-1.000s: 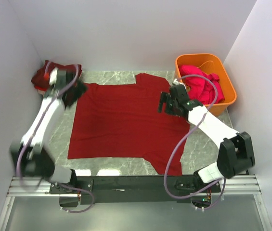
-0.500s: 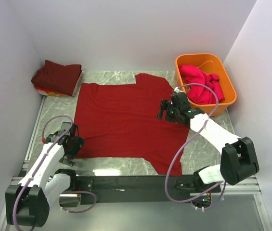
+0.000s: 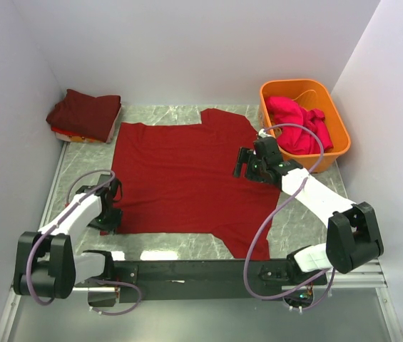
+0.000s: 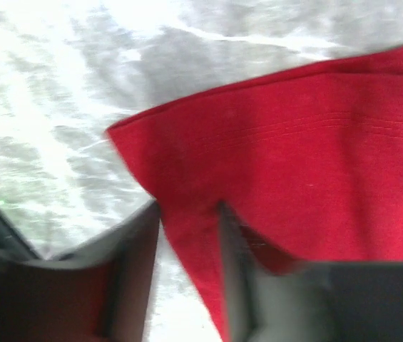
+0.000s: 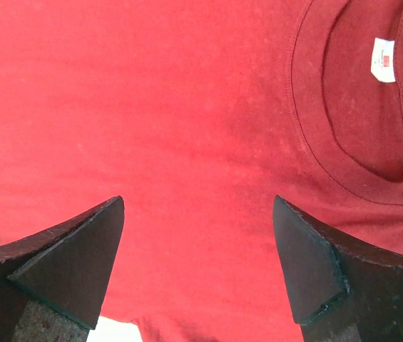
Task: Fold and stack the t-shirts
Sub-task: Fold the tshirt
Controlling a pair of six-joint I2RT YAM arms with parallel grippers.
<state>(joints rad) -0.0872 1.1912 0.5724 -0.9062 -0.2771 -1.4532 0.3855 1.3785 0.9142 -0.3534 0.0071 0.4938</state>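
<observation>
A dark red t-shirt [image 3: 187, 178] lies spread flat on the marble table. My left gripper [image 3: 108, 214] is at its near left corner. In the left wrist view the hem corner [image 4: 187, 185] runs between the two fingers of the left gripper [image 4: 189, 210]; the jaws are narrowed, with bare table still showing between them. My right gripper [image 3: 247, 162] hovers open over the shirt's right side below the collar; its view shows red cloth [image 5: 187, 107] under the right gripper [image 5: 197, 203], nothing held. A folded maroon t-shirt [image 3: 83, 114] sits at the back left. A pink t-shirt [image 3: 294, 125] lies crumpled in the tub.
The orange tub [image 3: 340, 125] stands at the back right corner. White walls close in the table on three sides. The shirt's neck label [image 5: 383, 60] shows in the right wrist view. The arms' black base rail [image 3: 201, 271] runs along the near edge.
My left arm swung from the folded stack at the back left down to the shirt's near left corner, and its jaws narrowed around the hem. The right arm hardly moved.
</observation>
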